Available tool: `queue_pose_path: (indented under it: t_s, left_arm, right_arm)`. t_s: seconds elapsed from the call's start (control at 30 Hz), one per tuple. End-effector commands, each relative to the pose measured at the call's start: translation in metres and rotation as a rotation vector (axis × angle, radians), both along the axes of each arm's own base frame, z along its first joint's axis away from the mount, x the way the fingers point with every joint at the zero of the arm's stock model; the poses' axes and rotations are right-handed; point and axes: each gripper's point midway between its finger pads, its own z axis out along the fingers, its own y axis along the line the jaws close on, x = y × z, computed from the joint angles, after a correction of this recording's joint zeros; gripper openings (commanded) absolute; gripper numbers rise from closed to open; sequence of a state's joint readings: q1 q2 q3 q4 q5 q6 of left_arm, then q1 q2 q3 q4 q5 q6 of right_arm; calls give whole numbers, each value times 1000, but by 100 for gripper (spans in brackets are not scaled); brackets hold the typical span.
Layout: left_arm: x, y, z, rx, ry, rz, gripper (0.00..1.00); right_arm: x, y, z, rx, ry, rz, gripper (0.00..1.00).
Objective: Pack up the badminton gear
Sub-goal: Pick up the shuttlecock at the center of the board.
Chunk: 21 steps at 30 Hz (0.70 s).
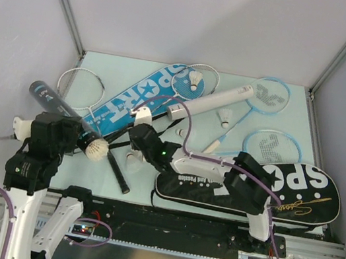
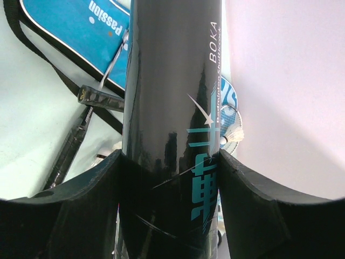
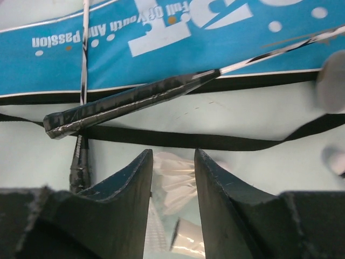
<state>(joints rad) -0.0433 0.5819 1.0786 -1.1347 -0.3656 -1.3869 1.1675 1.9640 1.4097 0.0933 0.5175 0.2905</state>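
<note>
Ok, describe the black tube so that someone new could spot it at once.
Start at the left side of the pale green table, where the left end effector is closed around a long tube. That is the black tube: glossy, with teal lettering and a shuttlecock by its near end. The only other tube, the white tube, lies farther back near the middle.

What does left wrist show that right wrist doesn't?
Left wrist only: black tube clamped between the left fingers, with a distant shuttlecock beyond it. Right wrist only: white shuttlecock in the gap between the right fingers, grip unclear. Both: blue cover and a black racket handle.
</note>
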Motion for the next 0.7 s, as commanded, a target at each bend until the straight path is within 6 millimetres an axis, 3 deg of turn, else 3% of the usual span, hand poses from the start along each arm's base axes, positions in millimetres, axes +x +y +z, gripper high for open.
queue_pose_path:
  t_s: [0.0, 0.3, 0.67]
  left_arm:
    - [-3, 16, 24, 51, -76, 69, 25]
    - [-6, 20, 24, 64, -66, 89, 26]
    - [-7, 20, 23, 61, -58, 87, 27]
  right_arm:
    - [-1, 22, 3, 12, 17, -37, 43]
    - [-3, 27, -43, -102, 37, -66, 43]
    - [5, 8, -60, -202, 0, -137, 41]
